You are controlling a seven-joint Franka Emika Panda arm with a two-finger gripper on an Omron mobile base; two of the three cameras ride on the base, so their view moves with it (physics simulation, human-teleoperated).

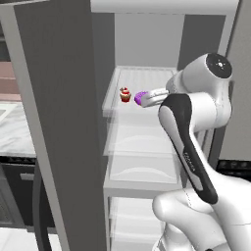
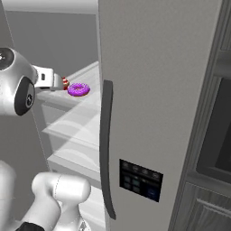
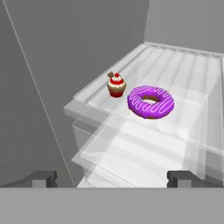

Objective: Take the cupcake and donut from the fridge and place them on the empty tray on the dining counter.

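a: where are the goodies? 
b: the donut and the cupcake sit close side by side on the same translucent shelf inside the open fridge, cupcake nearer the shelf's left edge in the hand view.

a: and the arm?
b: the gripper hangs in front of that shelf, aimed at the cupcake, its jaws spread wide apart with nothing between them, touching neither treat.

- Cupcake: tan wrapper, white frosting, red topping; stood upright near the shelf's front edge in the open fridge.
- Donut: purple-iced ring, laid flat just beside it.
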